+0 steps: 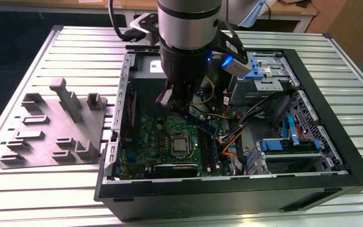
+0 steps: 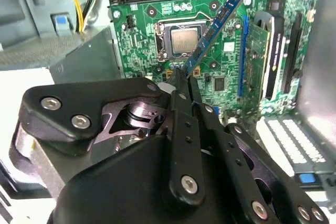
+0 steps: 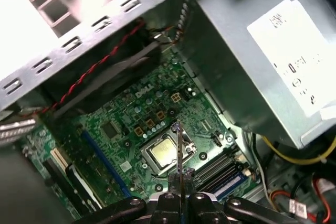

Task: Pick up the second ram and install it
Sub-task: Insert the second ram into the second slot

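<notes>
Slatted table [image 1: 43, 61] | pincer [image 2: 182, 74] clamps second ram [image 2: 220, 20] over motherboard [image 2: 142, 35] | white power-supply label [image 3: 294, 51]

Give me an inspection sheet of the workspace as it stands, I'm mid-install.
Surface: slatted metal table carrying an open computer case.
Job's things: second RAM stick held tilted above the motherboard, by the CPU socket; not seated.
Clutter: grey fixture plate on the exterior view's left of the case.
Grippers: tool shut on the stick.
Cables: yellow wires; blue flat cable.
Surroundings: wooden furniture behind the table.
</notes>
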You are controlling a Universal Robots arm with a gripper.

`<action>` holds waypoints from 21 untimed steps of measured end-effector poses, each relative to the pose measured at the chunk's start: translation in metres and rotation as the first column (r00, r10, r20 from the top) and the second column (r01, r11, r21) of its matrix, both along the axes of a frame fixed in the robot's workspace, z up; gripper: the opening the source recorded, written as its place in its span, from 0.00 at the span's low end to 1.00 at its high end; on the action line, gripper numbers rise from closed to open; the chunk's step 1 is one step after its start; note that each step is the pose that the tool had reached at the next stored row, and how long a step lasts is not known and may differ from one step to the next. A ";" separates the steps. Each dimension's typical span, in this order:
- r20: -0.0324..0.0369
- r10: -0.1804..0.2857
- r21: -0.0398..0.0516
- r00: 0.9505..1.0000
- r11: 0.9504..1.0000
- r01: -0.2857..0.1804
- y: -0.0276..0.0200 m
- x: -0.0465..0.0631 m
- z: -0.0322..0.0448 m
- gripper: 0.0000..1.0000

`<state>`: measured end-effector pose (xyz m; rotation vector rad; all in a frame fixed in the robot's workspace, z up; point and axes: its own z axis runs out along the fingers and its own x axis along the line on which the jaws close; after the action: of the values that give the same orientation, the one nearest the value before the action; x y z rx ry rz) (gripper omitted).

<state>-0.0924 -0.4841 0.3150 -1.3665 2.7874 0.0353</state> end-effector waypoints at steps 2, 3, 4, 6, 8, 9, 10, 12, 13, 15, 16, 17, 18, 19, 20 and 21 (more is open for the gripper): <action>0.000 -0.036 0.000 0.999 0.999 0.036 0.0000 0.000 -0.0006 0.13; 0.000 -0.054 0.000 0.999 0.999 0.054 0.0000 0.000 -0.0008 0.13; 0.000 -0.074 0.000 0.997 0.997 0.074 0.0000 0.000 -0.0011 0.13; 0.000 -0.109 0.000 0.994 0.994 0.109 0.0000 0.000 -0.0017 0.13; 0.000 -0.145 0.000 0.989 0.989 0.145 0.0000 0.000 -0.0022 0.13; 0.000 -0.163 0.000 0.987 0.987 0.163 0.0000 0.000 -0.0025 0.13; 0.000 -0.180 0.000 0.984 0.984 0.180 0.0000 0.000 -0.0028 0.13; 0.000 -0.217 0.000 0.976 0.976 0.217 0.0000 0.000 -0.0034 0.13; 0.000 -0.234 0.000 0.972 0.972 0.234 0.0000 0.000 -0.0038 0.13; 0.000 -0.270 0.000 0.963 0.963 0.270 0.0000 0.000 -0.0044 0.13; 0.000 -0.287 0.000 0.958 0.958 0.287 0.0000 0.000 -0.0047 0.13; 0.000 -0.304 0.000 0.953 0.953 0.304 0.0000 0.000 -0.0051 0.13; 0.000 -0.321 0.000 0.947 0.947 0.321 0.0000 0.000 -0.0054 0.13; 0.000 -0.339 0.000 0.941 0.941 0.339 0.0000 0.000 -0.0058 0.13; 0.000 -0.356 0.000 0.935 0.935 0.356 0.0000 0.000 -0.0062 0.13; 0.000 -0.373 0.000 0.928 0.928 0.373 0.0000 0.000 -0.0065 0.13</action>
<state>-0.0924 -0.4841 0.3085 -0.8107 2.9930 0.0237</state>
